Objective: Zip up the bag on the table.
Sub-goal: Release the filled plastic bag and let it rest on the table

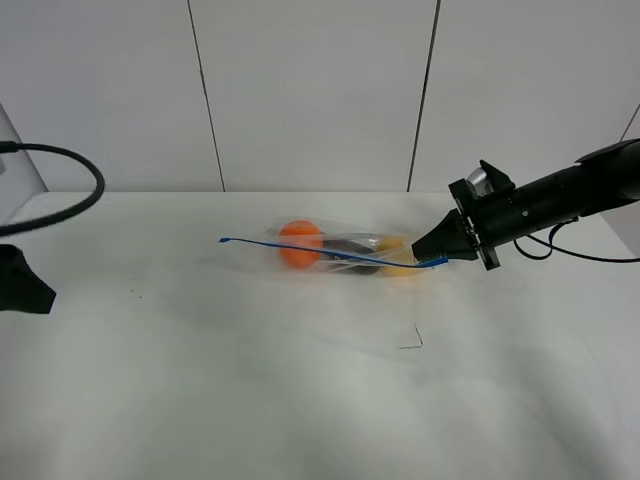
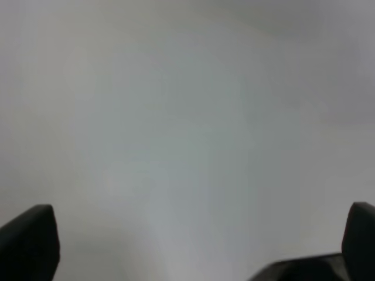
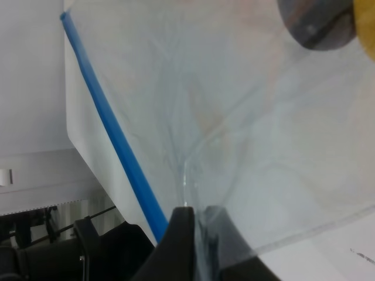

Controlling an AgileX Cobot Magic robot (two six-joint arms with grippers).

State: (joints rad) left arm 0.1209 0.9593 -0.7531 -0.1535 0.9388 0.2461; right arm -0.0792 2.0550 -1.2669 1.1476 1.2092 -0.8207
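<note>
The clear plastic bag (image 1: pixel 340 250) lies on the white table (image 1: pixel 300 400), a little behind its middle. An orange (image 1: pixel 299 243), a dark eggplant (image 1: pixel 352 243) and a yellow fruit (image 1: pixel 400 262) show through it. Its blue zip strip (image 1: pixel 330 254) runs lengthwise across the bag. My right gripper (image 1: pixel 437 253) is shut on the bag's right end. In the right wrist view its fingers (image 3: pixel 179 234) pinch the clear plastic of the bag (image 3: pixel 246 117) just beside the blue strip (image 3: pixel 111 129). My left gripper (image 2: pixel 193 240) stands open over bare table, far left of the bag.
A black cable (image 1: pixel 85 200) loops at the far left above a dark part of the left arm (image 1: pixel 22 285). A thin bent wire-like mark (image 1: pixel 412 342) lies on the table in front of the bag. Grey wall panels stand behind the table's rear edge.
</note>
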